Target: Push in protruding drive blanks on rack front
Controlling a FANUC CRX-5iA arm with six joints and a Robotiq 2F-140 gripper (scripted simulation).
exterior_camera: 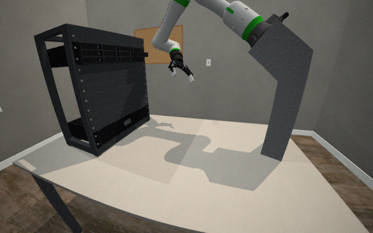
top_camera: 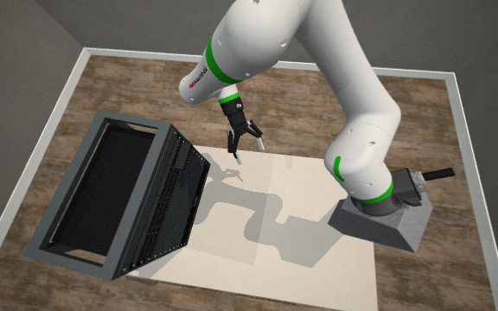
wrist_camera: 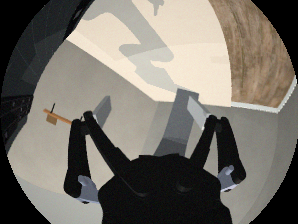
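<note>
The dark rack (top_camera: 143, 190) (exterior_camera: 76, 84) stands upright at the left of the beige table (top_camera: 301, 263) (exterior_camera: 180, 197), front face toward the arm. Its top rows hold drive blanks (exterior_camera: 109, 53). One blank (exterior_camera: 144, 54) (top_camera: 184, 155) sticks out at the end of the upper rows nearest my gripper. My gripper (top_camera: 249, 153) (exterior_camera: 182, 76) (wrist_camera: 150, 101) is open and empty. It hangs in the air in front of the rack, near the top rows and apart from it. In the wrist view the rack (wrist_camera: 36, 56) shows only as a dark edge at the left.
The arm's grey pedestal (top_camera: 387, 229) (exterior_camera: 283, 97) stands at the right of the table. The rack stands close to the table's left edge. A wood floor (top_camera: 301, 104) surrounds the table.
</note>
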